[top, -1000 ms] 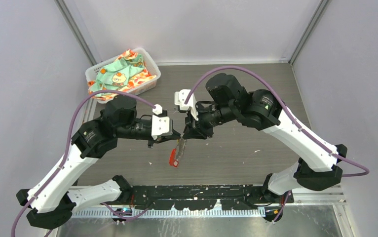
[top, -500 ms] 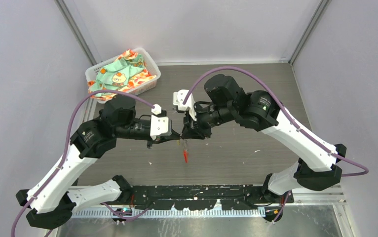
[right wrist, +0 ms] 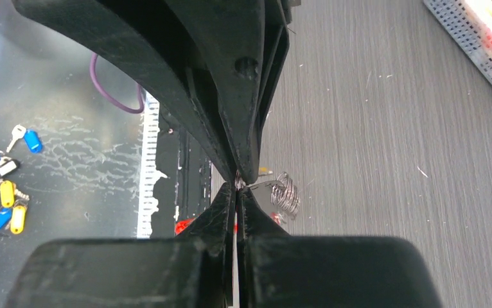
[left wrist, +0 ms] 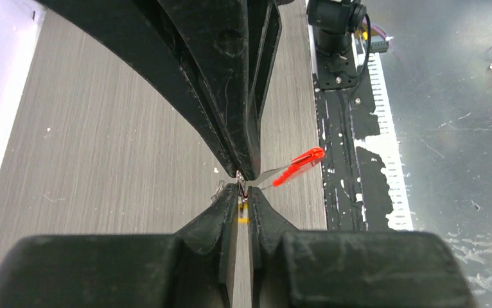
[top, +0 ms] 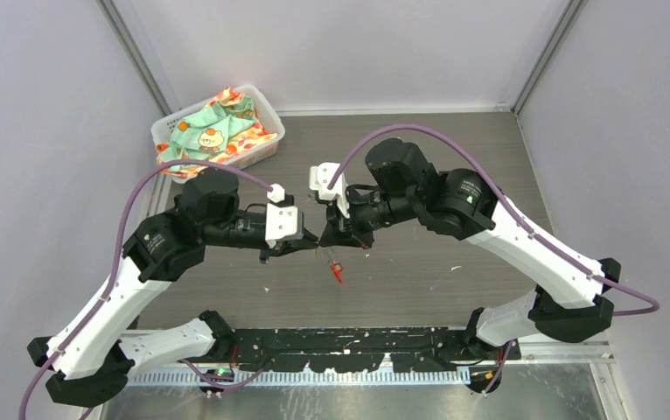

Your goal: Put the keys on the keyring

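My two grippers meet tip to tip above the middle of the table. The left gripper (top: 317, 246) (left wrist: 243, 190) is nearly shut, and its fingertips pinch thin silvery metal of the keyring (right wrist: 286, 192), a coiled wire loop. A scrap of yellow (left wrist: 243, 218) from one of the keys shows under its fingers. The right gripper (top: 326, 244) (right wrist: 237, 187) is shut on the same silvery metal. The red-tagged key (top: 338, 271) (left wrist: 298, 166) hangs just below the two tips. How the keys sit on the wire is hidden by the fingers.
A white basket (top: 266, 114) of patterned cloth stands at the back left. Spare keys with blue, yellow and green tags (right wrist: 2, 192) lie on the metal ledge in front of the table. A black rail (top: 349, 341) runs along the near edge.
The right gripper's jaws have shut. The hanging red piece has swung right and shows shorter. Both arms have stayed almost still, tips together.
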Motion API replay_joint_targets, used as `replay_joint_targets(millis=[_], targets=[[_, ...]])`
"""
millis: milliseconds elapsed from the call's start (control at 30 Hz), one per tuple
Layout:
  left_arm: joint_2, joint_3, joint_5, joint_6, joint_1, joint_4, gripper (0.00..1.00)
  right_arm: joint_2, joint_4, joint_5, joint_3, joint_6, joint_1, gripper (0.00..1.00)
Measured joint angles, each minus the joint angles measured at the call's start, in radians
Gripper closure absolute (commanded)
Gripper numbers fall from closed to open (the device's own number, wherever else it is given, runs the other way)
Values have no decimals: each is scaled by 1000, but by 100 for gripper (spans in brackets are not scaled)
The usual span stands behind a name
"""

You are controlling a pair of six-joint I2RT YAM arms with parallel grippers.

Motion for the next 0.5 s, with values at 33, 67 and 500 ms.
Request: replay_joint_targets(millis=[33,67,500], targets=[[-2,0,1,-3,0,1,84,-14,23,2,-21,5,0,99],[-5,0,4,-8,0,6,83,-37,57,6,-56,16,0,99],[-87,-18,18,-55,-2,100,48,-357,734,29,-563,249,-12,99]])
